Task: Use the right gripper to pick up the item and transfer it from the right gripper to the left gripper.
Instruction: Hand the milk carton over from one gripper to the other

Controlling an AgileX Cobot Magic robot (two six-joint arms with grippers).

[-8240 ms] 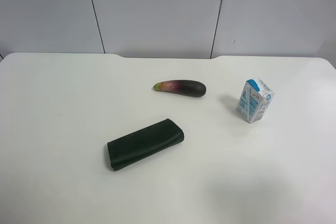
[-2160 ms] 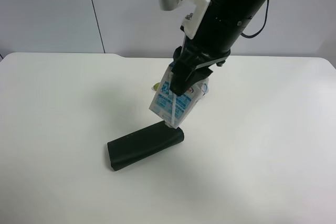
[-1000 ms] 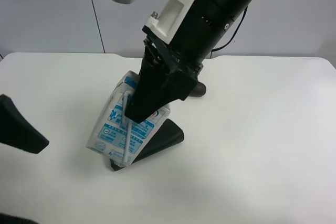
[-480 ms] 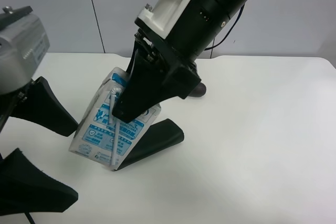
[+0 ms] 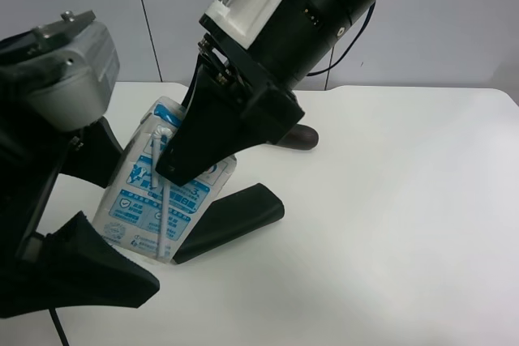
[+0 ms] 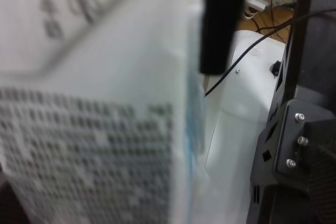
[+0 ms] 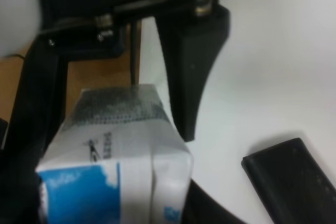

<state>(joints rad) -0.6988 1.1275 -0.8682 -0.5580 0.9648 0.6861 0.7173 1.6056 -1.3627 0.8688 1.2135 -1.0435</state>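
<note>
Since half a second earlier the left gripper (image 5: 96, 220) has been brought nearer, fingers spread either side of the item (image 5: 154, 192), which is kept tilted above the surface (image 5: 389, 224), clamped in the right gripper (image 5: 174, 169), ready to be taken over.

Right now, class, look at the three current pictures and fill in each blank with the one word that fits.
1. The right hand holds the drink carton in the air, not upright but ____.
2. The left hand is close to the carton with its fingers ____.
3. The long case lying on the table is ____ in colour.

Missing words: tilted; open; black.
</note>
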